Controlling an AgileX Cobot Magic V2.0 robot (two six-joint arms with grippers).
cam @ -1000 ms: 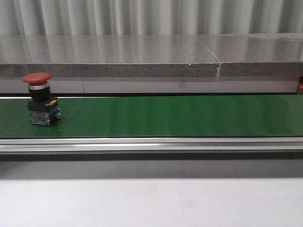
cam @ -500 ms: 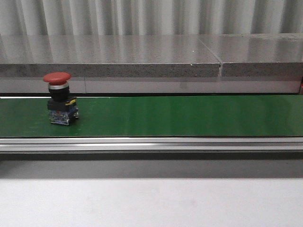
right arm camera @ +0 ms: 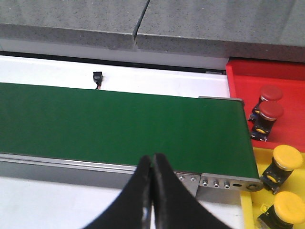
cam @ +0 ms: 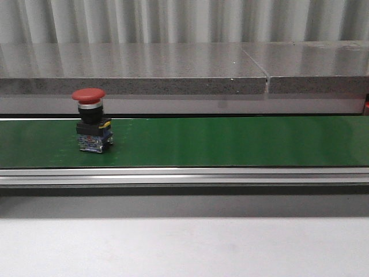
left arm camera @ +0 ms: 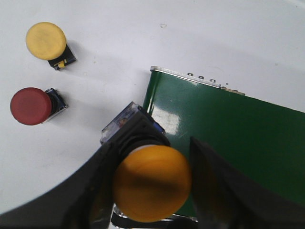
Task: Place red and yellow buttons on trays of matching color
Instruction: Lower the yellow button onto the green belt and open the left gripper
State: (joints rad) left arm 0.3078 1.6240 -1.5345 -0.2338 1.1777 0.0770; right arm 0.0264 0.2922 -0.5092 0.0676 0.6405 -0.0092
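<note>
Red button (cam: 91, 120) upright on green belt (cam: 230, 141), left pincer (left arm camera: 150, 183) pinching yellow button (left arm camera: 151, 182), right pincer (right arm camera: 152, 191) pressed together.

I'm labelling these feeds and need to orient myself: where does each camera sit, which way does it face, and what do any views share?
Front view: faces forward, level across the green belt, which carries a red button; no robot parts show.
Left wrist view: looks down over the left gripper, shut on a yellow button by the belt's end.
Right wrist view: looks past the shut right gripper toward the red tray and yellow tray.
Shared: all three show the belt.
</note>
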